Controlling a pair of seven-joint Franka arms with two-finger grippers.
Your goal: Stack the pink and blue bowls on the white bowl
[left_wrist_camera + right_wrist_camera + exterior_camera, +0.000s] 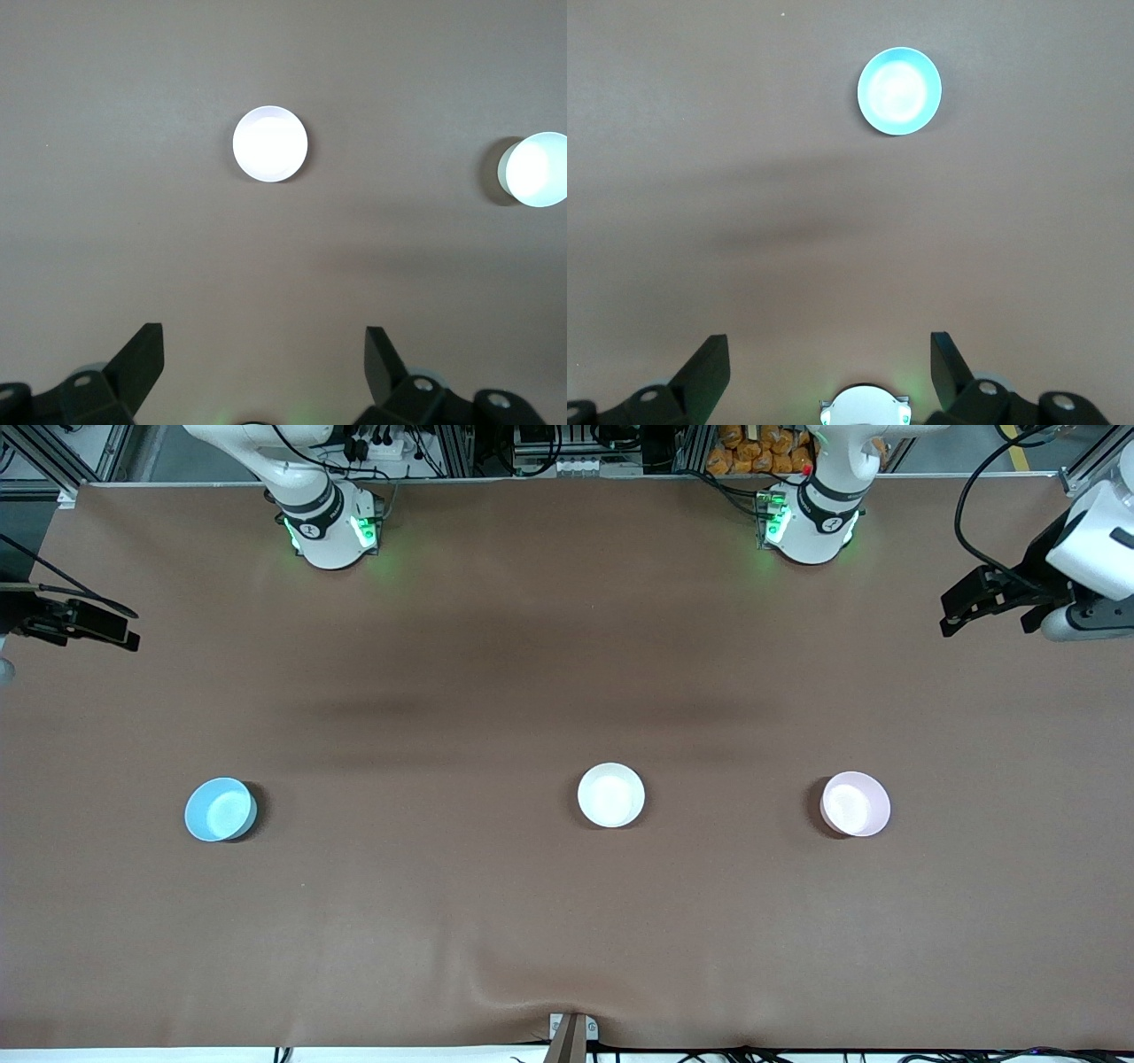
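Three bowls stand apart in a row on the brown table. The white bowl is in the middle. The pink bowl is toward the left arm's end, and the blue bowl toward the right arm's end. My left gripper is open and empty, up over the table's left arm end. My right gripper is open and empty, up over the right arm's end. The left wrist view shows the open gripper, the pink bowl looking almost white, and the white bowl. The right wrist view shows the open gripper and the blue bowl.
The brown table cover has a wrinkle near its front edge, by a small bracket. The arm bases stand along the table's back edge. The right arm's base also shows in the right wrist view.
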